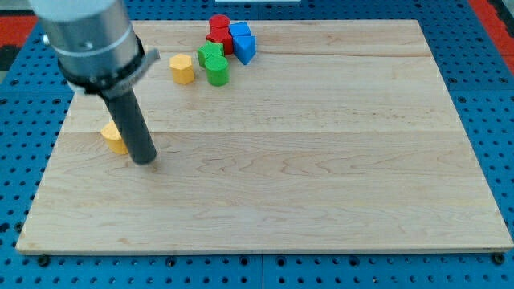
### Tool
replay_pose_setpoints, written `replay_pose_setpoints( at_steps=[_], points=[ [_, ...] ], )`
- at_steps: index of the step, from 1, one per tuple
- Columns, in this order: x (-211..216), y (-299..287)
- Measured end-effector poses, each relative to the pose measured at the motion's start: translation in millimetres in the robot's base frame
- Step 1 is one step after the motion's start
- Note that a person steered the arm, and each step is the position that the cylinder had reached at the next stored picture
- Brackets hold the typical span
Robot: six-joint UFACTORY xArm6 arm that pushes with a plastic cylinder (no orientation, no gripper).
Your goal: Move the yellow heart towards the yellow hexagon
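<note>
Tip (145, 160) rested on the wooden board (321, 201) at the frame's left, just right of and touching or nearly touching the yellow heart (113, 137); shape partly hidden by the rod. No jaws to report, only a plain rod. Heart sat near the board's left edge. Yellow hexagon (182, 69) lay well apart, toward upper centre, bare wood between. Just right of it clustered two green blocks (214, 64), red blocks (219, 28) and blue blocks (242, 42), close to the top edge.

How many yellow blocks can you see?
2: one yellow block near the view's top, left of the green blocks; another yellow block, partly hidden behind my tip.
</note>
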State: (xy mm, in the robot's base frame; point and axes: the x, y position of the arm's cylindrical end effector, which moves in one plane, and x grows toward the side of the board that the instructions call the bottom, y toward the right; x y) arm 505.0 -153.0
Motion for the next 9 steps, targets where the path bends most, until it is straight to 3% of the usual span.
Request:
replay_pose_setpoints(
  at_steps=[1, 4, 6, 8, 9],
  points=[
    [5, -68],
    [-106, -39],
    [-61, -47],
    [-91, 48],
    [-92, 64]
  ],
)
